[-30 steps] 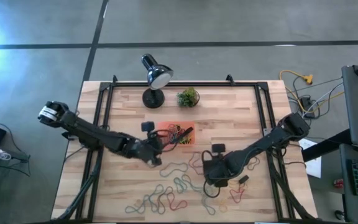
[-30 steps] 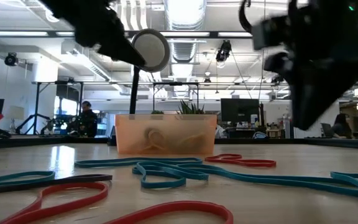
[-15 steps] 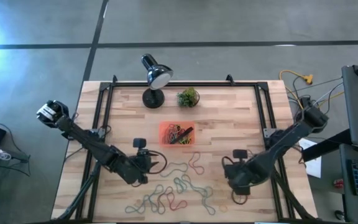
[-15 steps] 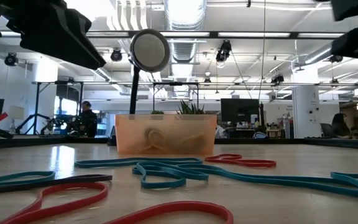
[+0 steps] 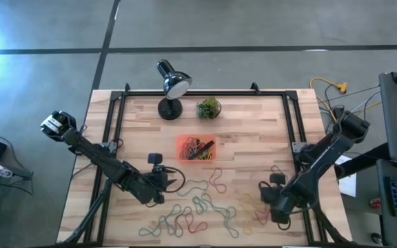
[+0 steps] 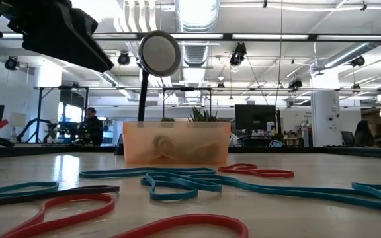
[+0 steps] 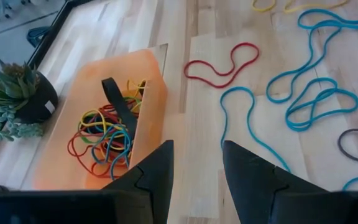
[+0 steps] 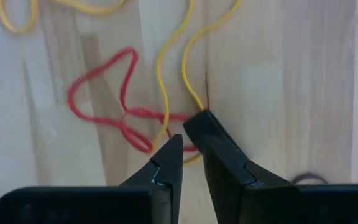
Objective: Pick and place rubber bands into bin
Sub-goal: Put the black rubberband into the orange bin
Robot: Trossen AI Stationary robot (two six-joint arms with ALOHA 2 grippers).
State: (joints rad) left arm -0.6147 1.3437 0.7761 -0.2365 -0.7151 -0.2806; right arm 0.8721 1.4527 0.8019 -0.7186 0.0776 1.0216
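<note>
Orange translucent bin (image 7: 148, 118) holds red, yellow, blue rubber bands (image 7: 104, 140); wood-grain table (image 5: 253, 131).

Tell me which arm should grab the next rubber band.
Right. The right gripper sits low over a yellow band and a red band, jaws narrowly parted above the yellow one. The left gripper hovers open near the bin.

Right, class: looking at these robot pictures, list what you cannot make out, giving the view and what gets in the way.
- Right gripper: in the right wrist view its jaws stand nearly together over a yellow rubber band; whether they pinch anything cannot be told.
- Bin: in the low view its cloudy wall blurs the bands inside.
- Left gripper: in the low view only a dark bulk cut by the top edge.
- Person: low view, too small and distant.
</note>
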